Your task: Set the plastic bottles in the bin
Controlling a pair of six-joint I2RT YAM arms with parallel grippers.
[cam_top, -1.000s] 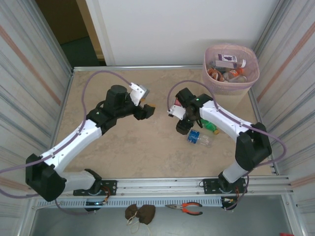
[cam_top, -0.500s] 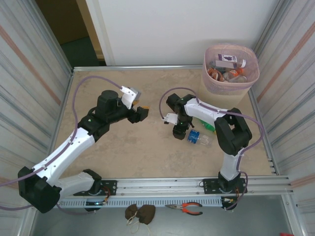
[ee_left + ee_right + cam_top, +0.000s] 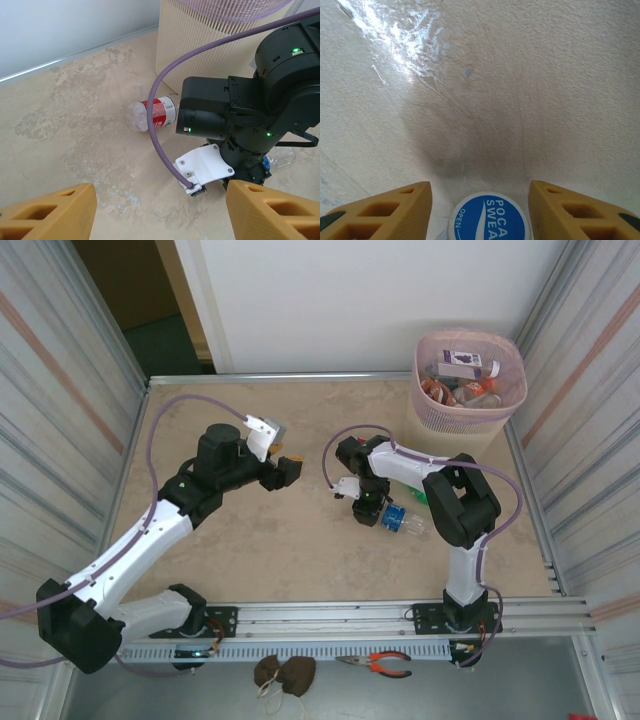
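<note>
My right gripper (image 3: 368, 510) points down at a clear bottle with a blue label (image 3: 400, 521) lying mid-table. In the right wrist view my right gripper (image 3: 480, 187) is open, and the bottle's blue cap (image 3: 488, 220) sits between the fingers with a gap on each side. A green bottle (image 3: 422, 497) lies just behind it. A red-labelled bottle (image 3: 156, 114) lies by the foot of the bin (image 3: 200, 45). The beige bin (image 3: 470, 385), pink-lined, holds several bottles at the back right. My left gripper (image 3: 285, 472) hovers open and empty over the table, left of the right arm, seen also as left gripper (image 3: 160, 210).
The right arm's purple cable (image 3: 160, 145) loops in front of the red-labelled bottle. Corrugated metal walls (image 3: 70, 420) close in both sides. Orange pliers (image 3: 378, 665) and a brown lump (image 3: 283, 672) lie below the table's near rail.
The right arm has folded in, bringing its gripper down onto the blue-capped bottle. The left gripper drew back to the left, then stayed still.
</note>
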